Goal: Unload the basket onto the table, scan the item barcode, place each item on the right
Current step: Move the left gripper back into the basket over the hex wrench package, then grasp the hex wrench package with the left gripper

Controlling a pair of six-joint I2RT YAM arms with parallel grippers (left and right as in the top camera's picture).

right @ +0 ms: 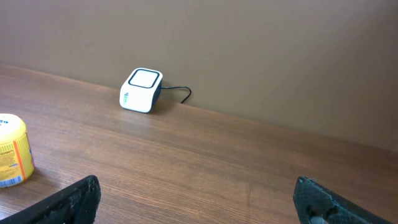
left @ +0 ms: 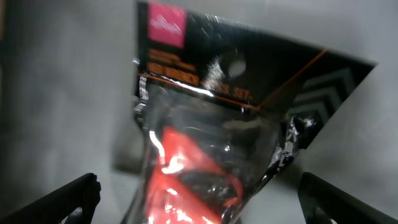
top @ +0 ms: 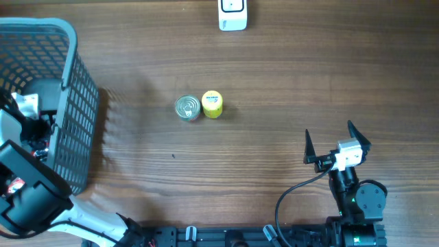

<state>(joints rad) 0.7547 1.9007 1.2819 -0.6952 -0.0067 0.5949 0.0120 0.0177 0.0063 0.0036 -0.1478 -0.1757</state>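
Note:
In the left wrist view, an item in a clear plastic pack point(left: 205, 155) fills the frame. It has a red object inside and a black card header with a pink logo. It lies on the grey basket floor. My left gripper point(left: 199, 200) is open, one finger on each side of the pack and apart from it. No barcode shows. The white scanner point(top: 232, 14) stands at the table's far edge and also appears as the scanner point(right: 142, 90) in the right wrist view. My right gripper point(top: 329, 134) hovers open and empty at the near right.
A grey mesh basket point(top: 68, 41) stands at the left edge with my left arm reaching into it. A tin can point(top: 187, 108) and a yellow tub point(top: 212, 104) stand side by side mid-table. The yellow tub point(right: 12, 151) is at the left of the right wrist view.

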